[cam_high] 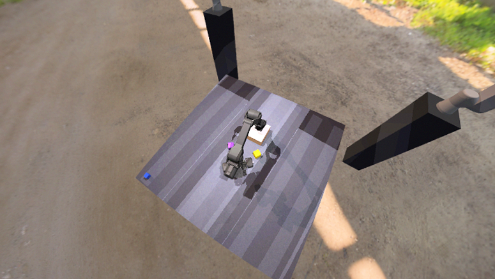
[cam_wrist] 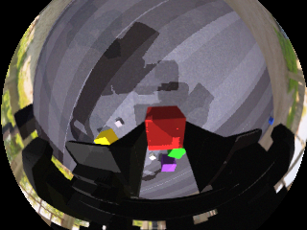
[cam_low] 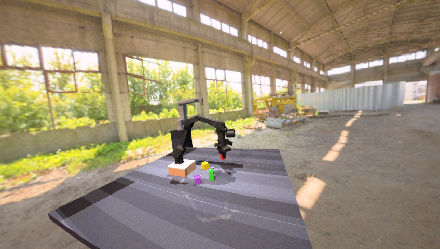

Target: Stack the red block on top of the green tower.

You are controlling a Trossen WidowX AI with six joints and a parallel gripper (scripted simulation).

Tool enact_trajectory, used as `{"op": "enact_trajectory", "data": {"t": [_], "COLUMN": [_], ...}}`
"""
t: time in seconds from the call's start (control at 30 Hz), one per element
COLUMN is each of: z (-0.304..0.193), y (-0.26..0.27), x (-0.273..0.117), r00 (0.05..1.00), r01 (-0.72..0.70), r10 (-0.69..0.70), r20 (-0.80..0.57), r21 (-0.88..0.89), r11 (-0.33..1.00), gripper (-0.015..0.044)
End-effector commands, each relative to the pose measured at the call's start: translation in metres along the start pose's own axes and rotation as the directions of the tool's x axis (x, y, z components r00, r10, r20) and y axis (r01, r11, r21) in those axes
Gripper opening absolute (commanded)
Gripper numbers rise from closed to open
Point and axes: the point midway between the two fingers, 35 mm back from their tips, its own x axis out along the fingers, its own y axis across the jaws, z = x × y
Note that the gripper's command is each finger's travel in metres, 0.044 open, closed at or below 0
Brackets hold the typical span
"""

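We see the main risk in the carry: the green tower (cam_low: 211, 174) is narrow and tall, so a low sweep or off-centre drop of the red block (cam_low: 222, 156) would probably topple it, and the purple block (cam_low: 197, 179) sits just beside it. The claw (cam_low: 222, 155) is clamped part-way on the red block, held above the bench (cam_low: 247, 197), mid-bench, farther from the near edge than the tower.

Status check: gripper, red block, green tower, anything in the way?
Gripper shut on red block, lifted off the table. Green tower upright, untouched. Purple block and yellow block flank the tower, apart from it.
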Motion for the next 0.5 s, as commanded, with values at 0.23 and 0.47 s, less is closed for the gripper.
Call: {"op": "enact_trajectory", "data": {"t": [0.23,0.47], "z": [-0.070,-0.114], "y": [-0.030,-0.039], "x": [0.000,0.001], "r00": [1.000,1.000], "r01": [-0.002,-0.001], "r10": [0.002,0.001], "r20": [-0.005,-0.008], "r21": [0.008,0.008], "r11": [1.000,1.000], "gripper": [0.0000,0.0000]}}
